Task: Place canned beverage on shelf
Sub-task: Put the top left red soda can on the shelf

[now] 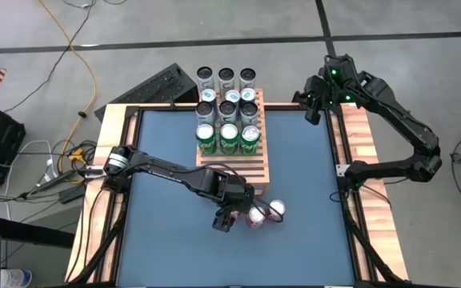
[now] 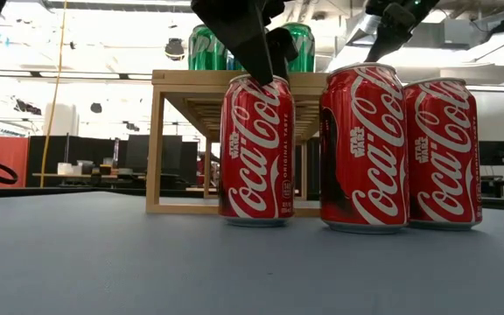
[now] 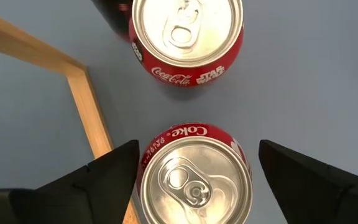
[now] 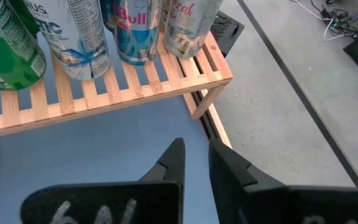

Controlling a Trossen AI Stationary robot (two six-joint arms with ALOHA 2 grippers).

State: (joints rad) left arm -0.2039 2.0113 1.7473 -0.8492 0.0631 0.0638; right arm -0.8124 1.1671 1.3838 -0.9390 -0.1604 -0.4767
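- My left claw (image 3: pixel 194 171) hangs wide open around the nearest red can (image 3: pixel 194 180), just beside the shelf (image 1: pixel 234 164)
- I should centre, drop lower, then squeeze evenly
- My right claw (image 4: pixel 194 158) waits nearly closed, empty

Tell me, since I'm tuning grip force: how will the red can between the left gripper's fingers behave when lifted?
The red can looks rigid with thin walls, so hard squeezing might dent it. Its glossy side could slip between the left gripper's smooth fingers. Its tab looks unopened, so probably full and heavy for its size.
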